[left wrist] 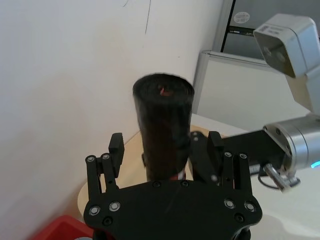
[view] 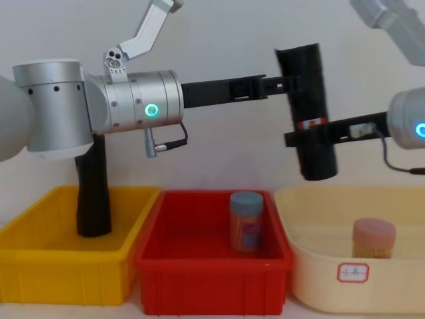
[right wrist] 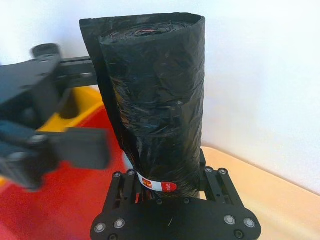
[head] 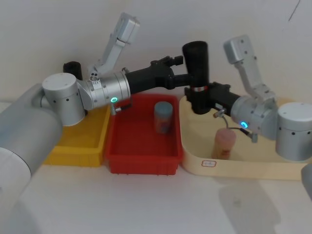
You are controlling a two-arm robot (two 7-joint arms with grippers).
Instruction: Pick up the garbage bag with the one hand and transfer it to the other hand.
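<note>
The right tool (right wrist: 170,187) was clamped at the garbage bag's (head: 196,63) label band; the left tool (left wrist: 167,150), fingers apart around its upper part, could tip the roll when withdrawing.

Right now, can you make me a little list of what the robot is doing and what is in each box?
Held thing: garbage bag, upright in the air above the boxes
Left gripper: on the roll's upper part, fingers spread beside it
Right gripper: shut on the roll near its red-and-white label
Yellow bin: plain black roll standing in it
Red bin: blue-lidded container
Cream tray: pink-lidded container
Handover: looks nearly done
</note>
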